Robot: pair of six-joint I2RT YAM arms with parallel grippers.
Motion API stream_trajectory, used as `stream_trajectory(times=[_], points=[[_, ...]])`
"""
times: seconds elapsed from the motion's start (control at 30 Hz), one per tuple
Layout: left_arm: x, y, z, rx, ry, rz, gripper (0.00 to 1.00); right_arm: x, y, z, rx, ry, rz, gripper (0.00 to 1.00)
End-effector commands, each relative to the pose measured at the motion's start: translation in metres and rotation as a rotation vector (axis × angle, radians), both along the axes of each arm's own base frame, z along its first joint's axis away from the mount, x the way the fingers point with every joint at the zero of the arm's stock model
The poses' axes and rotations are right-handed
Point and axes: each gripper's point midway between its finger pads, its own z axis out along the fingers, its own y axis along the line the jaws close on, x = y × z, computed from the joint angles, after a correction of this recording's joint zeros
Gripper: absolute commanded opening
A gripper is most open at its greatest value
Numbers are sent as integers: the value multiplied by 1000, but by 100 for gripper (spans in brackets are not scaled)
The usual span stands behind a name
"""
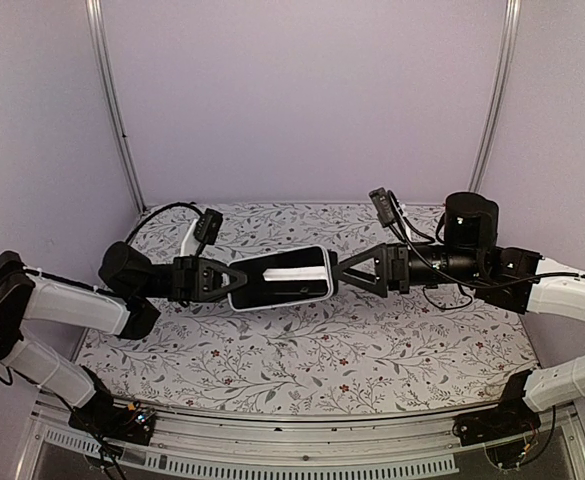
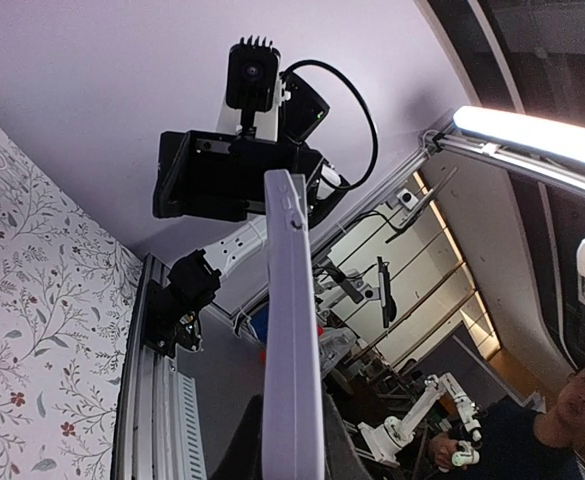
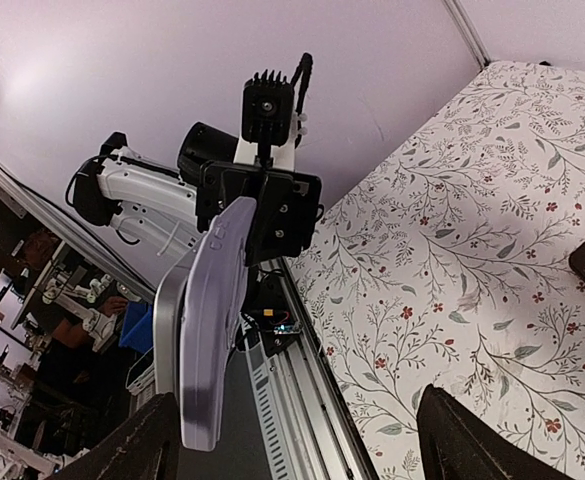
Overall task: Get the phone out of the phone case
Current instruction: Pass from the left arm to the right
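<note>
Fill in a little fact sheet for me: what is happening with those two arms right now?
held item: phone case, in mid-air between the arms
left tool: shut on its left end
right tool: open at its right end
phone: dark face shows inside case, seemingly not yet out
below: floral-patterned table

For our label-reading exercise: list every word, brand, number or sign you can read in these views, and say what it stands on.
None can be read.
The pale lavender translucent phone case shows no print.
The flower-patterned tablecloth carries only leaves and blossoms.
The black finned camera shows no legible marking.
</note>
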Motion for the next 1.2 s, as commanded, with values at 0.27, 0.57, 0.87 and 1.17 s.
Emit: stream_trajectory(times=[0.27, 0.57, 0.87, 1.17], points=[[-2, 5, 27, -92, -96, 7, 0, -2, 6, 8, 14, -26, -5, 84], [-12, 10, 34, -112, -130, -14, 0, 10, 4, -17, -65, 32, -75, 79], [-23, 13, 43, -144, -172, -40, 0, 10, 6, -31, -93, 75, -70, 70], [3, -5, 19, -47, -71, 17, 0, -6, 29, -28, -42, 124, 78, 66]])
